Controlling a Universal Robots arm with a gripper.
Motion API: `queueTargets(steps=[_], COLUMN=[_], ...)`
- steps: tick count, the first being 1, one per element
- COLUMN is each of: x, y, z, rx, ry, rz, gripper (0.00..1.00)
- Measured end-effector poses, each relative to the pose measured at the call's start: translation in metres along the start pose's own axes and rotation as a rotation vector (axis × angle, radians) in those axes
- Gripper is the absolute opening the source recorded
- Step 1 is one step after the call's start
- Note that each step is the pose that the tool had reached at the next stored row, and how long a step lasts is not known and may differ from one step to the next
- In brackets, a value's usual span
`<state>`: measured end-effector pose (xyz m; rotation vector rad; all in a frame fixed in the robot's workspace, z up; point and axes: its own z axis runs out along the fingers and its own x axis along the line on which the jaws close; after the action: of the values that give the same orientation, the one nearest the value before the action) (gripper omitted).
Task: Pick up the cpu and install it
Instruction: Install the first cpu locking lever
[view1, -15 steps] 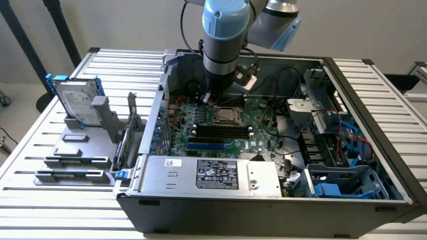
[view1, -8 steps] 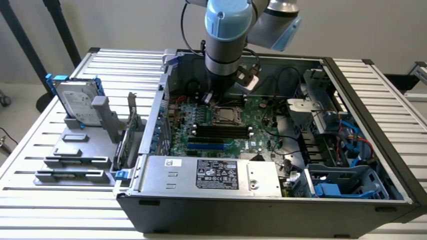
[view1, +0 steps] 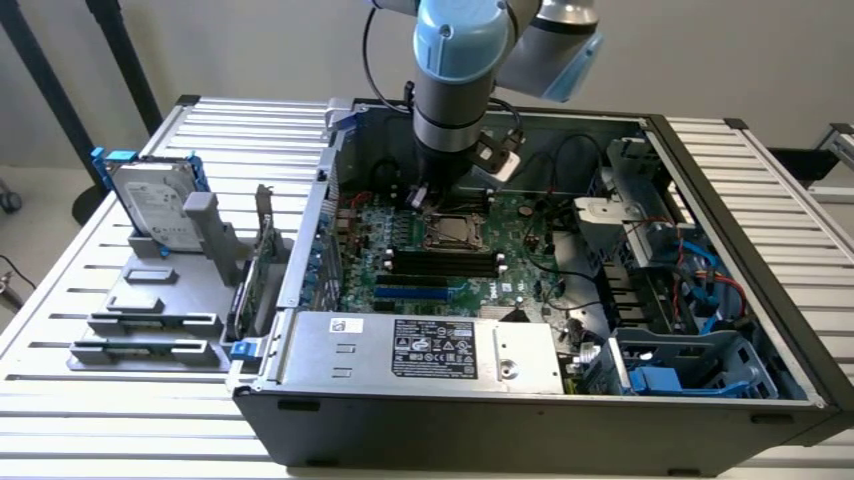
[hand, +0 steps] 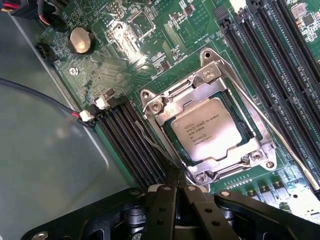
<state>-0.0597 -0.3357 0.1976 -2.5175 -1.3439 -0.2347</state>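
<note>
We see an open computer case (view1: 534, 400) lying on a slatted metal table (view1: 80, 420), with the robot arm (view1: 454, 70) reaching down into it over the green motherboard (view1: 400, 270).

In the wrist view, the gripper (hand: 176, 192) shows as two black fingers (hand: 162, 210) pressed together, tips meeting with no gap and nothing between them: the jaws are clenched and empty. Just beyond the fingertips sits the cpu (hand: 206, 128), a flat square chip with a dull silver top and small printed text. It lies seated in the socket frame (hand: 155, 105), a bright metal bracket with screws at its corners that surrounds the chip on all sides. The jaws hang above the near edge of that frame, not touching the chip.

To either side of the jaws run long black memory slots (hand: 132, 145), one bank close beside the socket, another bank farther past it. A round coin battery (hand: 81, 40) lies well beyond the fingertips.

In the exterior view, the cpu (view1: 457, 232) sits directly below the gripper (view1: 424, 196). Well apart from the jaws, outside the case, a hard drive (view1: 154, 205) with blue rails stands upright in grey holder blocks (view1: 154, 320).
</note>
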Motion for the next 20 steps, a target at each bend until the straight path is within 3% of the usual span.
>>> queueTargets(steps=[13, 20], x=[0.0027, 0.0045], y=[-0.0016, 0.0016], z=[0.0015, 0.0022], rx=[0.0020, 0.0024], ry=[-0.0033, -0.0051], rz=[0.001, 0.001], gripper=[0.11, 0.11])
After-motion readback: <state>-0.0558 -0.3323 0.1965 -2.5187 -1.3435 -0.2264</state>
